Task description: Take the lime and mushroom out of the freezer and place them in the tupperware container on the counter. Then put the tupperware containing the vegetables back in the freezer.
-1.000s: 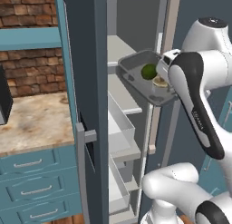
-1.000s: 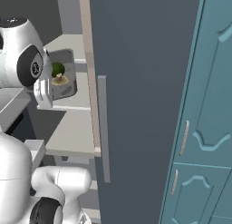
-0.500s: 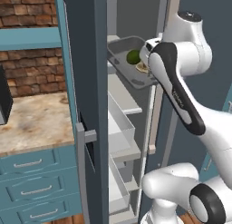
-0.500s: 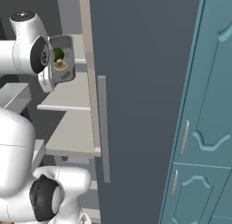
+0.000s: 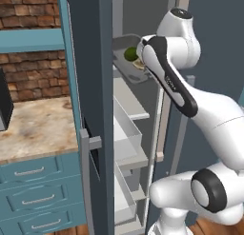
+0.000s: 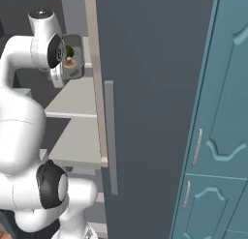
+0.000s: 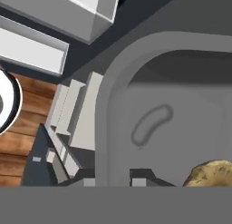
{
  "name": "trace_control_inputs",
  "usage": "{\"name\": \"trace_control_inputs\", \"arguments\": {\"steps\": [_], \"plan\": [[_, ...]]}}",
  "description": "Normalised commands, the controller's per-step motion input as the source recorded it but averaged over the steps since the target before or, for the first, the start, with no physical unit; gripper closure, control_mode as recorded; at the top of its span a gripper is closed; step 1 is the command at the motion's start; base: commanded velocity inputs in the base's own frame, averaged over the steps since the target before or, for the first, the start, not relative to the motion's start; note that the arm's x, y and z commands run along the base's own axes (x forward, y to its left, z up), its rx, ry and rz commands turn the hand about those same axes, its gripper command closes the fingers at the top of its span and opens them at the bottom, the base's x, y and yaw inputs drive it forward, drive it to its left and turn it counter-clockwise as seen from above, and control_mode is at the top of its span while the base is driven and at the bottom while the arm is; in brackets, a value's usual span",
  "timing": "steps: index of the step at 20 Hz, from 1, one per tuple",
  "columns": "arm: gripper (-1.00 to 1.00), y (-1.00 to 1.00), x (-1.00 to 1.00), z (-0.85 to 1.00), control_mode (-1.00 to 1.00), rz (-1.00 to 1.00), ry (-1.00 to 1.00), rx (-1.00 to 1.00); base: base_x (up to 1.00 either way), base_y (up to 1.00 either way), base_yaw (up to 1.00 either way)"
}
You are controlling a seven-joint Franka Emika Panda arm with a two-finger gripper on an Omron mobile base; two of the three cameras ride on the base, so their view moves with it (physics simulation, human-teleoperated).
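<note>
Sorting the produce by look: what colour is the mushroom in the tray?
Tan-brown with darker speckles; the mushroom shows best in the hand view.

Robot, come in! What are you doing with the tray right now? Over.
Fingers shut on tupperware container rim. Lime, mushroom inside, held up in open freezer. Nothing seen in the way.
</note>
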Motion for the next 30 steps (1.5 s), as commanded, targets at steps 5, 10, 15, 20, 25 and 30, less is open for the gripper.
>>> {"name": "trace_control_inputs", "arguments": {"steps": [5,10,15,20,25,30], "plan": [[1.00,0.15,0.58,0.00,-1.00,0.00,0.00,0.00,0.00,0.00,0.00],[1.00,0.01,0.56,0.01,-1.00,0.00,0.01,0.00,0.00,0.00,0.00],[1.00,0.02,0.61,0.02,-1.00,0.00,0.05,0.00,0.00,0.00,0.00],[1.00,0.12,0.65,0.00,-1.00,0.00,0.02,0.00,0.00,0.00,0.00],[1.00,0.14,0.59,0.00,-1.00,0.00,0.00,0.00,0.00,0.00,0.00],[1.00,0.08,0.62,0.00,-1.00,0.00,0.00,0.00,0.00,0.00,0.00]]}}
